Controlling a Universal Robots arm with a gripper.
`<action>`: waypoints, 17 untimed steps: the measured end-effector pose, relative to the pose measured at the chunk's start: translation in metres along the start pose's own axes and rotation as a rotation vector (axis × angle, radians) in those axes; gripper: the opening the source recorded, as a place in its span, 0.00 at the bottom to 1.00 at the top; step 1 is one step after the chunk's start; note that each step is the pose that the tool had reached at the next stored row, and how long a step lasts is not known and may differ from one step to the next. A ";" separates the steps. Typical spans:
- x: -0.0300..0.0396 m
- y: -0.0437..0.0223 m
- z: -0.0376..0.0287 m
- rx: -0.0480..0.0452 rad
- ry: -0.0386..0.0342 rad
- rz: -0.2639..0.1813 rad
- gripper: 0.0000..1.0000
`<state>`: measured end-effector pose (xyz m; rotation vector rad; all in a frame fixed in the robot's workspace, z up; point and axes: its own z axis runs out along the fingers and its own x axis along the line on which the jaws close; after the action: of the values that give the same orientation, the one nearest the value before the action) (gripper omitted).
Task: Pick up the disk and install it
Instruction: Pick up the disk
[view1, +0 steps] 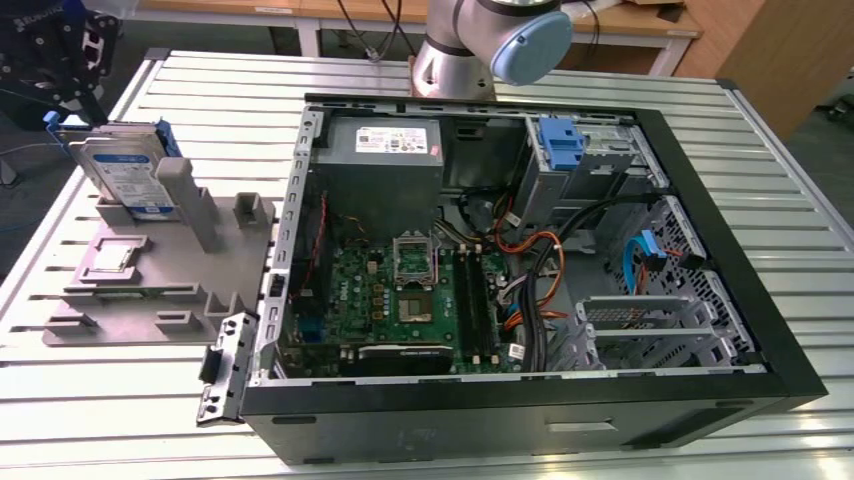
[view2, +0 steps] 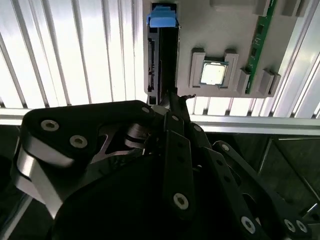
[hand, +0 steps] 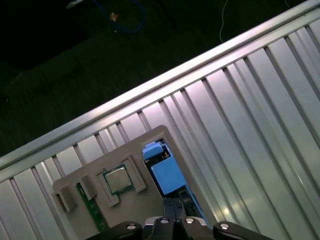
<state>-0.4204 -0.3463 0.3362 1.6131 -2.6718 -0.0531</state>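
Your gripper (view1: 64, 95) hangs over the slatted metal table (view1: 120, 420) at the exterior view's left, directly above the disk (view1: 124, 172). The pincer is closed, but you cannot tell from any view whether it is gripping something. The disk stands on edge in a slot of the grey holder (view1: 160, 290), which sits on the table just beside the open computer case (view1: 534, 400), so the disk is outside the case. In the second wrist view you look along the disk's thin edge, with its blue tab (view2: 162, 19) at one end and the gripper close to the other end. The same holder carries a square processor chip (view2: 214, 73) in a shallow pocket and a green memory stick (view2: 260, 40) along one side. Inside the case you see a grey power supply box (view1: 380, 145), a green circuit board (view1: 400, 290), loose cables (view1: 534, 270) and a blue bracket (view1: 561, 140) against a metal cage.
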 end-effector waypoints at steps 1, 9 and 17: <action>-0.0001 0.0000 -0.0002 -0.0003 -0.0002 -0.005 0.10; -0.0001 -0.0002 -0.0023 -0.0020 -0.0002 -0.081 0.10; -0.0002 -0.0003 -0.0019 -0.0023 0.0038 -0.193 0.10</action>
<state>-0.4200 -0.3463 0.3381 1.8621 -2.5032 -0.0558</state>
